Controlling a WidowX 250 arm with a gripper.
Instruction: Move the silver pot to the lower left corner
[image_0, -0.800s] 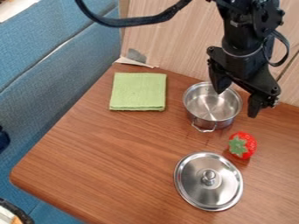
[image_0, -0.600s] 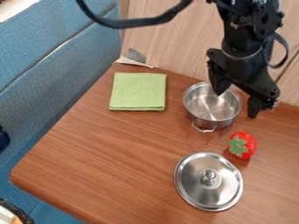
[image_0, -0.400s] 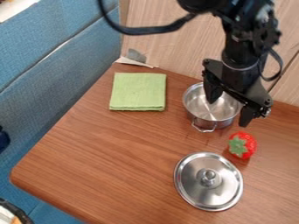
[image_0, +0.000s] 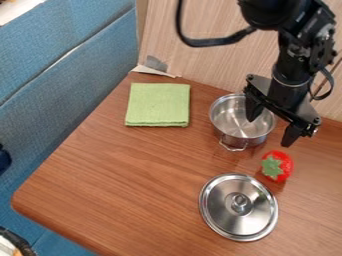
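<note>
Silver metal catches my eye first in the camera view: the silver pot (image_0: 228, 119) sits upright and uncovered near the table's back edge, one loop handle (image_0: 234, 147) facing the front. From my remote seat I see my gripper (image_0: 269, 132) hanging over the pot's right side, its jaws spread wide with nothing clamped between them. One finger overlaps the pot's opening, the other is out past the right rim; I can't tell whether either touches metal. Just in front of the pot, to the right, I have a red strawberry (image_0: 284, 164), and in front of that the round lid (image_0: 224, 215) lies knob up. A folded green cloth (image_0: 158, 104) lies left of the pot, on the same brown wooden table (image_0: 127, 175).
</note>
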